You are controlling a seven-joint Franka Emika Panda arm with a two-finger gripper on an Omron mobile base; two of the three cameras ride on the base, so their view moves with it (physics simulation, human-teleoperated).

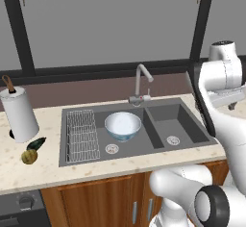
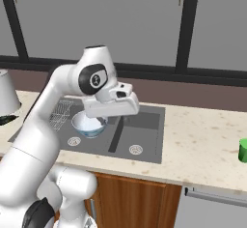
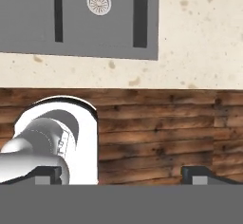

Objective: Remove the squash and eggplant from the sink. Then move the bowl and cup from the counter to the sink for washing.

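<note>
End effector point(image 3: 121, 174) hangs with its fingers spread wide and nothing between them, over the front edge of the tabletop point(image 3: 199, 38), by the right basin of the sink point(image 3: 104, 33). Off to its left, the bowl point(image 1: 123, 125) sits in the left basin. Much farther left, squash point(image 1: 29, 157) and eggplant point(image 1: 36, 144) lie on the tabletop, apparently touching. Well to its right stands the cup point(image 2: 243, 150).
</note>
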